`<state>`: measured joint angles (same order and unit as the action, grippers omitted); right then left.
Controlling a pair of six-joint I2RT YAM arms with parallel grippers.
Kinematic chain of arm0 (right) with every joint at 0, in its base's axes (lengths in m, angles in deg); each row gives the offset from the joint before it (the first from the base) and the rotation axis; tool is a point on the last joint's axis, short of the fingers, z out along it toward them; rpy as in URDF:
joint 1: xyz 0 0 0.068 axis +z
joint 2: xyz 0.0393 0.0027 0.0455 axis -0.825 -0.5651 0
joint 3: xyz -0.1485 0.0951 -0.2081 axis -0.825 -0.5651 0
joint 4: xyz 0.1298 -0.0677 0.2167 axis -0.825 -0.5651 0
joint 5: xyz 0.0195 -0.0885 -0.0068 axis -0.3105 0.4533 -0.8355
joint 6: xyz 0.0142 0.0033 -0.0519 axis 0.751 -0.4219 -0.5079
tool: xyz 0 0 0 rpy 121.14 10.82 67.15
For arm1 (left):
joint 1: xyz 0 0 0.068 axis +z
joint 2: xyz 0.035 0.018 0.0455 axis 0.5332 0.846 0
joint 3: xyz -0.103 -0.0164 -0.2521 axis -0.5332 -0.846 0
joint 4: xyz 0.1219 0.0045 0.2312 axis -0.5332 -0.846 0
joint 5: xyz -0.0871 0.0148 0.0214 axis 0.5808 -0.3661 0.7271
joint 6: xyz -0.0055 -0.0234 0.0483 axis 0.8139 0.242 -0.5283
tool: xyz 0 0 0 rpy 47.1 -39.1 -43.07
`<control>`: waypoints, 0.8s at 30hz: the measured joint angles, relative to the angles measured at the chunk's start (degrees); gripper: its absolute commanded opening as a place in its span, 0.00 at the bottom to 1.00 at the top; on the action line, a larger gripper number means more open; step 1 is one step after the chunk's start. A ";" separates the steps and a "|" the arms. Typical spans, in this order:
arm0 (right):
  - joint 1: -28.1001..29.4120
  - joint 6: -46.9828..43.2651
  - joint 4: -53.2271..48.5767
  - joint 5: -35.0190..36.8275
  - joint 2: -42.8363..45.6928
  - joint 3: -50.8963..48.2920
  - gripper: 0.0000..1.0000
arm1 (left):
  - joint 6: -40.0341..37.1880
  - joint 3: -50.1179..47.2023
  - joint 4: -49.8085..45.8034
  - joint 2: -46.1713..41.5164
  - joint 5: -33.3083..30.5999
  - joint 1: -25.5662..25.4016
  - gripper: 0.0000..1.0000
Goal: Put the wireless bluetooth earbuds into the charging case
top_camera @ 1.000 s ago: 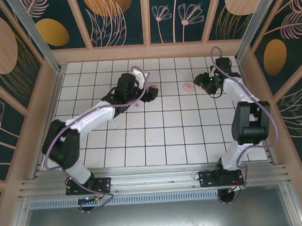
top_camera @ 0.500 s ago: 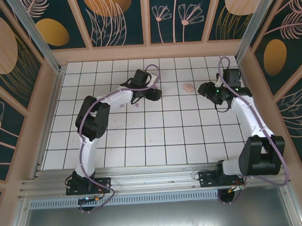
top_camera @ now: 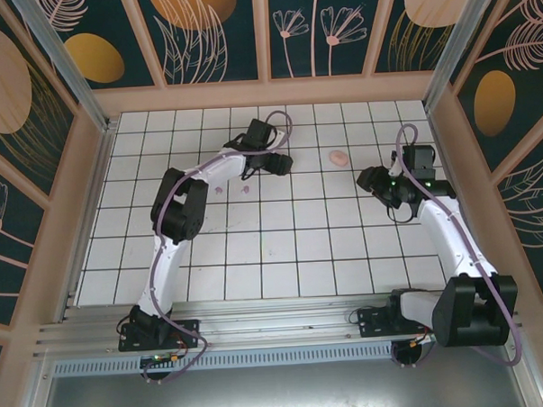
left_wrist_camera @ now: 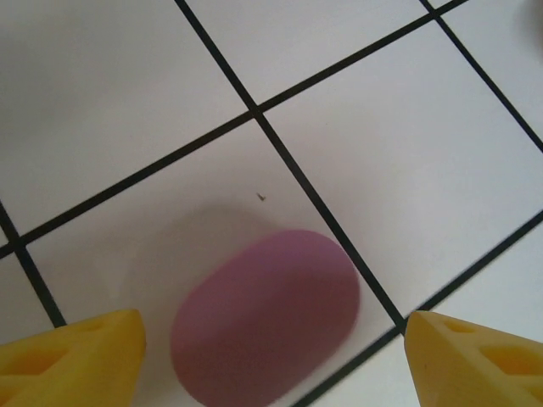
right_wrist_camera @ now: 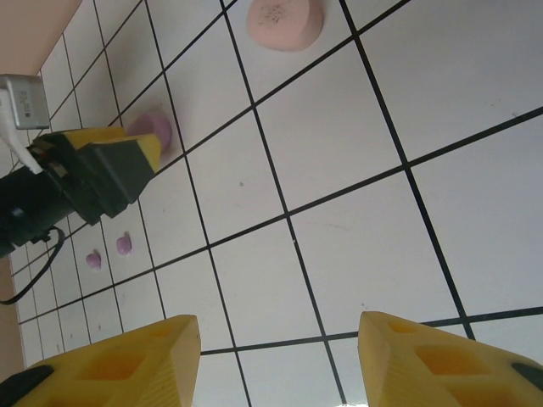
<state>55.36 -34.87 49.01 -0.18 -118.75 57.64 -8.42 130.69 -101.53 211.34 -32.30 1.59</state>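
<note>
Your left gripper [left_wrist_camera: 271, 360] is hovering empty, jaws spread astride the purple oval lump [left_wrist_camera: 267, 314] near the far edge of the table [top_camera: 282, 248], having come down this last second. Your right gripper [right_wrist_camera: 276, 365] is standing open, empty, pulled back toward the right edge. The pink lump [right_wrist_camera: 286, 21] is lying between them. Two earbuds [right_wrist_camera: 124, 244] are lying loose beside the left gripper, so a case grasp seems to be coming first.

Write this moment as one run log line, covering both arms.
left fingers: open astride purple case | right fingers: open over bare tiles | pink case: untouched | earbuds: two loose on tiles
</note>
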 measured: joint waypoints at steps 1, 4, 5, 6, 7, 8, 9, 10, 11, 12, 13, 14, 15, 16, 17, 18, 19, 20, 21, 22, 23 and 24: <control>0.00 0.39 -0.02 0.00 0.22 -0.02 0.52 | -0.02 1.16 -0.59 0.96 0.02 0.00 0.78; 0.00 0.72 -0.02 -0.02 0.61 -0.02 0.52 | -0.37 2.69 -1.57 2.58 0.02 0.00 0.76; 0.00 0.83 -0.02 -0.04 0.79 -0.02 0.52 | -0.59 2.69 -1.68 2.69 -0.13 0.00 0.74; 0.00 0.90 -0.02 -0.04 0.98 -0.02 0.52 | -0.61 2.80 -1.79 2.69 -0.11 0.00 0.73; 0.00 1.05 0.00 -0.09 1.14 -0.02 0.52 | -0.61 2.82 -1.90 2.69 -0.11 0.00 0.72; 0.00 1.18 0.00 -0.15 1.29 -0.02 0.52 | -0.70 2.82 -1.97 2.69 -0.04 0.00 0.70; 0.00 1.44 0.00 -0.17 1.49 -0.04 0.52 | -0.83 2.82 -1.97 2.69 -0.09 0.00 0.68; 0.00 1.62 0.00 -0.20 1.70 -0.07 0.52 | -0.81 2.80 -1.99 2.69 0.15 0.00 0.66; 0.00 1.77 0.02 -0.24 1.88 -0.09 0.52 | -0.83 2.69 -1.95 2.69 0.31 0.00 0.65; 0.00 1.95 0.15 -0.39 2.03 -0.13 0.52 | -0.81 2.47 -1.86 2.69 0.28 0.00 0.63; 0.00 2.10 0.35 -0.46 2.14 -0.20 0.52 | -0.81 2.16 -1.49 2.54 0.28 0.07 0.61; 0.00 2.16 0.42 -0.61 2.29 -0.28 0.52 | -0.81 1.46 -0.92 2.27 0.42 0.17 0.59; 0.00 2.34 0.46 -0.72 2.49 -0.39 0.52 | -0.76 0.66 -0.17 1.95 0.63 0.31 0.58; 0.00 2.40 0.46 -0.90 2.71 -0.52 0.52 | -0.63 -0.28 0.48 1.44 0.90 0.39 0.56; 0.00 2.54 0.48 -1.05 2.95 -0.63 0.52 | -0.55 -1.66 1.25 0.70 1.18 0.46 0.54; 0.00 2.58 0.48 -1.09 3.23 -0.76 0.52 | -0.37 -3.17 1.68 -0.17 1.36 0.48 0.52; 0.00 2.62 0.59 -1.14 3.50 -0.90 0.52 | -0.20 -4.81 2.12 -1.16 1.60 0.48 0.50; 0.00 2.84 0.59 -1.22 3.78 -1.01 0.52 | 0.09 -6.64 2.56 -2.34 1.81 0.48 0.49; 0.00 3.02 0.68 -1.29 4.11 -1.11 0.52 | 0.33 -8.35 3.17 -3.41 2.19 0.48 0.49; 0.00 3.21 0.85 -1.38 4.44 -1.29 0.52 | 0.57 -10.12 3.54 -4.46 2.64 0.48 0.48; 0.00 3.43 0.83 -1.44 4.83 -1.40 0.52 | 0.74 -12.61 4.31 -5.86 3.04 0.48 0.47; 0.00 3.45 0.87 -1.49 5.20 -1.57 0.52 | 0.96 -14.53 4.59 -7.17 3.43 0.48 0.46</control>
<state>55.36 -31.42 49.88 -1.66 -113.54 56.06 -7.46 116.15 -96.94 204.17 -28.86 2.07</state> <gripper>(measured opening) 0.517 0.510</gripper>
